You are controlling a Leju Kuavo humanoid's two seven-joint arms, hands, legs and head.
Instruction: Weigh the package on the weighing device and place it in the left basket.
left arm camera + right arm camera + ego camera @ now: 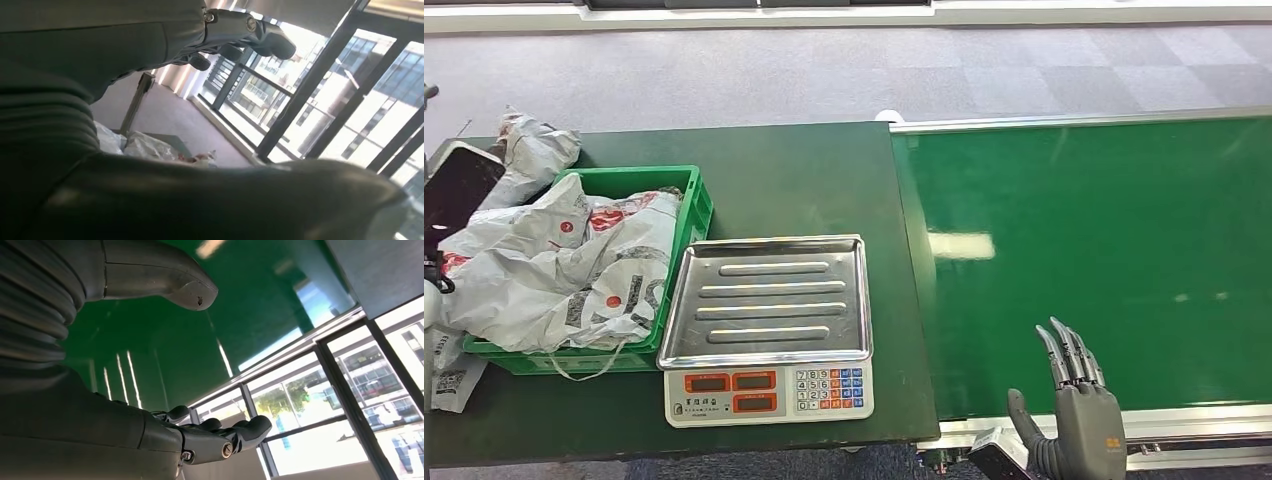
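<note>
Several grey plastic mail packages (554, 270) with red marks are heaped in the green basket (639, 180) at the table's left. The weighing scale (769, 390) stands beside the basket, and its steel tray (769, 300) is bare. My right hand (1074, 410) hovers low over the near edge of the green conveyor belt (1104, 250), fingers straight and spread, holding nothing. In the right wrist view the right hand (75, 405) has its thumb and fingers well apart. My left hand (165, 45) has its fingers apart around nothing, with grey packages (150, 147) beyond it.
Another grey package (529, 150) lies behind the basket on the dark green table (824, 180). A dark part of my left arm (459, 190) comes in at the left edge over the heap. A white labelled bag (449, 385) lies at the front left corner. Grey carpet runs beyond.
</note>
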